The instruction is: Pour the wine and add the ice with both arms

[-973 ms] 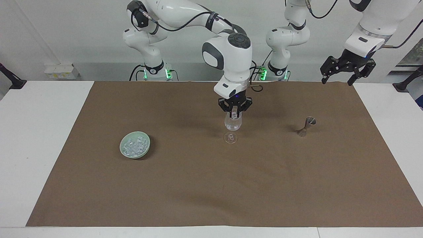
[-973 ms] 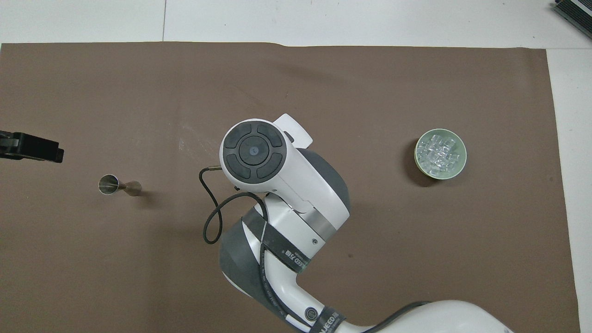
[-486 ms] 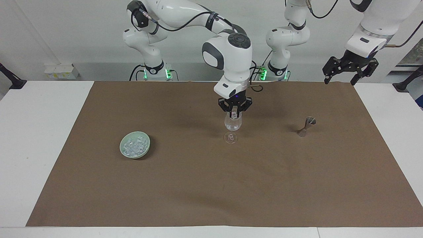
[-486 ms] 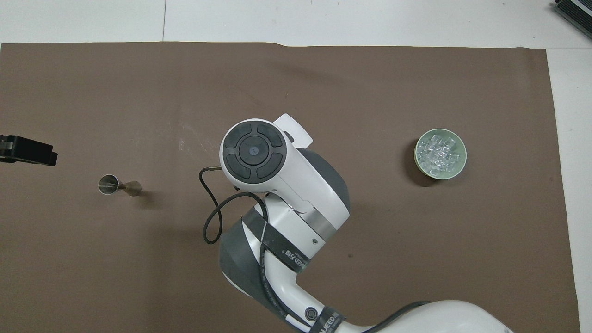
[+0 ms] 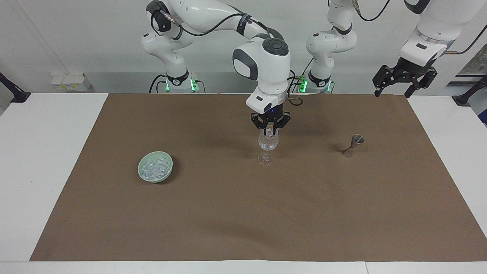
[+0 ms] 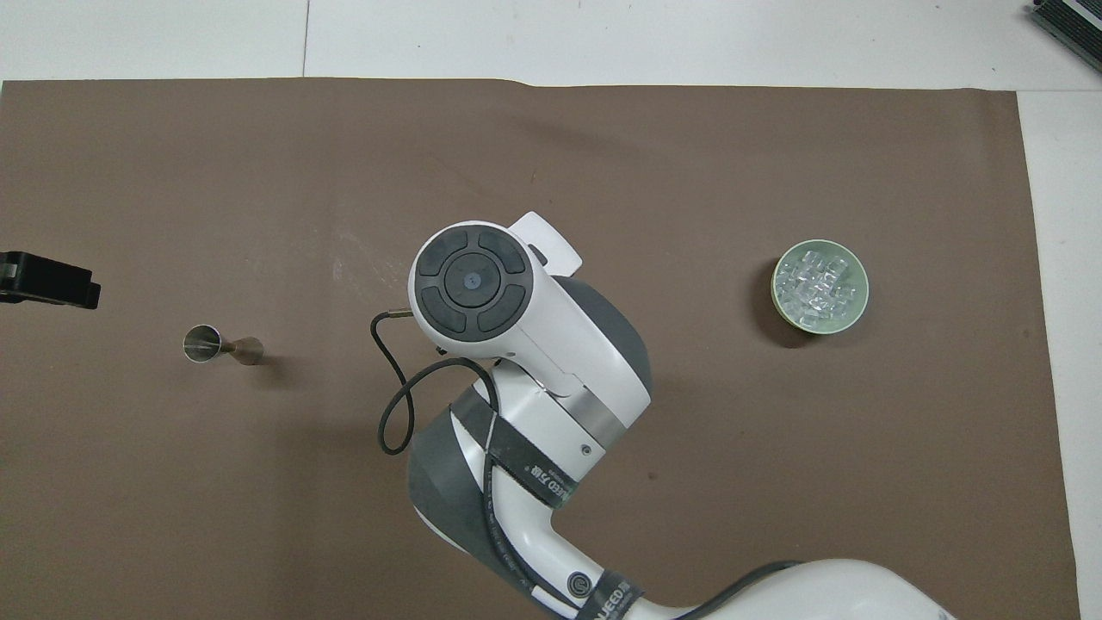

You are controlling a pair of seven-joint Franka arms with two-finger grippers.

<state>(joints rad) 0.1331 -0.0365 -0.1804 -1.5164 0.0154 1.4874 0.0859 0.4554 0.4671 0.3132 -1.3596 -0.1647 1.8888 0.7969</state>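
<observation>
A clear stemmed wine glass (image 5: 268, 147) stands mid-table on the brown mat. My right gripper (image 5: 269, 129) hangs just over its rim, shut on one ice cube (image 5: 269, 132). In the overhead view the right arm's wrist (image 6: 472, 282) hides the glass. The rest of the ice (image 5: 154, 167) lies heaped in a pale green bowl (image 5: 166, 172) toward the right arm's end, and it also shows in the overhead view (image 6: 818, 284). My left gripper (image 5: 393, 93) is open and empty, raised above the mat's corner at the left arm's end, and only its tip (image 6: 47, 285) shows in the overhead view.
A small metal jigger (image 5: 352, 145) stands on the mat between the glass and the left arm's end, and it also shows in the overhead view (image 6: 211, 345). The brown mat (image 5: 243, 220) covers most of the white table.
My left gripper has drifted a little toward the left arm's end of the table. The right gripper holds still over the glass with the cube.
</observation>
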